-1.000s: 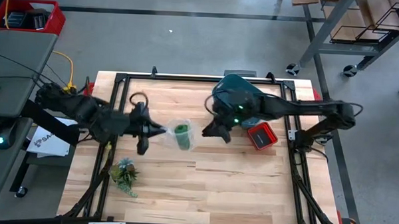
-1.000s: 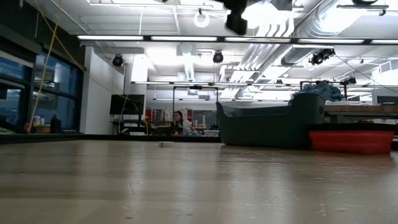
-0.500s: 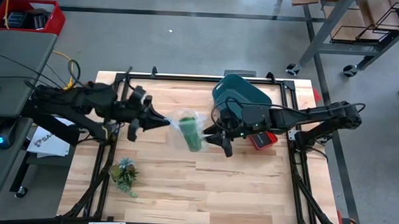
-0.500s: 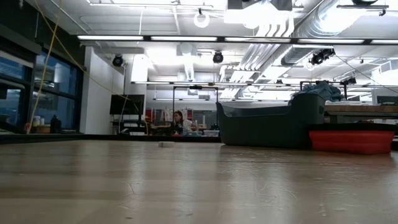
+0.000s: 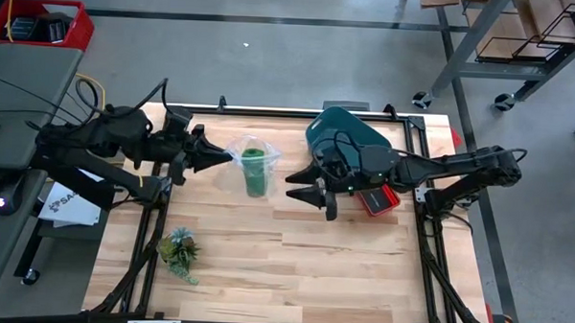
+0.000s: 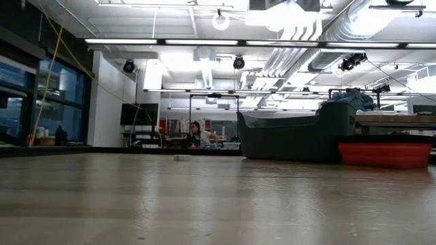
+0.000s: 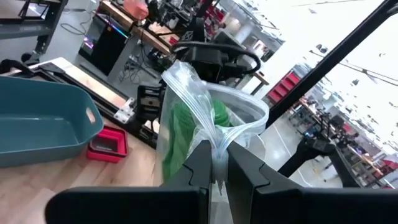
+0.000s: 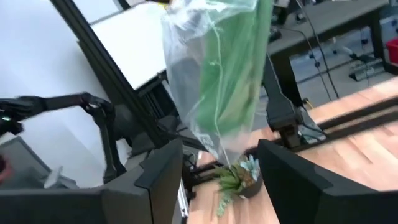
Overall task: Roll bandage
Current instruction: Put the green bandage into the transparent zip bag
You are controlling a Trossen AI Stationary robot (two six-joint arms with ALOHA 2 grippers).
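The bandage (image 5: 256, 172) is a bright green roll inside a clear plastic bag (image 5: 252, 153), held above the middle of the table. My left gripper (image 5: 222, 160) is shut on the bag from the table's left. In the left wrist view the bandage (image 7: 181, 134) shows through the bag (image 7: 214, 112). My right gripper (image 5: 300, 187) stands open to the bag's right, apart from it. In the right wrist view the bag (image 8: 205, 81) and the bandage (image 8: 233, 68) hang ahead of the open right gripper (image 8: 217, 177). Neither arm nor the bag shows in the low view. My left gripper pinches a gathered part of the bag's rim (image 7: 217, 144) between its two fingers (image 7: 200, 163). The fingers come level, from the table's left. The bag is lifted clear of the table, mouth open, and the bandage sits inside it.
A teal bin (image 5: 351, 135) stands at the back right, with a red box (image 5: 377, 196) next to it. A small leafy plant (image 5: 181, 252) sits near the front left. Black frame rails (image 5: 174, 112) run around the table's edges. A person sits in the room beyond (image 6: 196, 133).
My left gripper has risen and gone toward the table's far left, carrying the bag along; the bag has swung from tilted to more upright. My right gripper came up to the bag's right side, then opened and now stands apart from it.
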